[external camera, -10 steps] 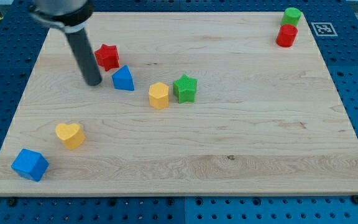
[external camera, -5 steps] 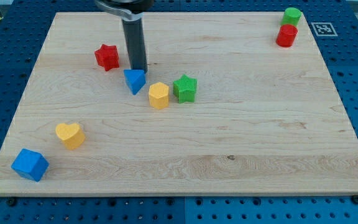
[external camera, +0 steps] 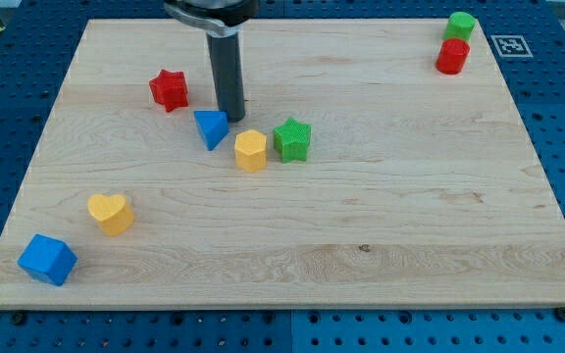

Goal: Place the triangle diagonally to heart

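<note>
The blue triangle (external camera: 211, 127) lies left of centre on the wooden board (external camera: 381, 226), one corner pointing toward the view's bottom. My tip (external camera: 231, 118) stands at its upper right edge, touching or almost touching it. The yellow heart (external camera: 111, 212) lies far off toward the view's lower left. The rod rises from the tip to the view's top edge.
A yellow hexagon block (external camera: 250, 150) sits just right of the triangle, with a green star (external camera: 291, 139) beside it. A red star (external camera: 169, 89) lies up-left of the triangle. A blue cube (external camera: 47, 258) sits at the lower left corner. A green block (external camera: 460, 25) and a red block (external camera: 452, 56) sit top right.
My tip swung from the triangle's left side round its top to its upper right. The triangle turned, its point now facing down, and shifted slightly right and down.
</note>
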Tool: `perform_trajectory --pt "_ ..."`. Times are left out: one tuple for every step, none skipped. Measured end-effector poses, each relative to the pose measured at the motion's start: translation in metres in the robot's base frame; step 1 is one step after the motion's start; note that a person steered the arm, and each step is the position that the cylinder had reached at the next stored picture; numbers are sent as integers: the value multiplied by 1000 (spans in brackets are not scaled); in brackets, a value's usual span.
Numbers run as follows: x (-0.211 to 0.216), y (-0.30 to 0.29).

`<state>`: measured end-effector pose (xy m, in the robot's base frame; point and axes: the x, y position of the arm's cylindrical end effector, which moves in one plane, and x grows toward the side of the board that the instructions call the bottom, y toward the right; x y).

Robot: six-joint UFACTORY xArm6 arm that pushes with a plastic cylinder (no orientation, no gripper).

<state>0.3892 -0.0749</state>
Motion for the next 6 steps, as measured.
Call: perform_trajectory --pt "16 -2" --pt "32 -12" --pt "36 -28" --pt "40 -40" --pt "40 -44" --pt "42 -51"
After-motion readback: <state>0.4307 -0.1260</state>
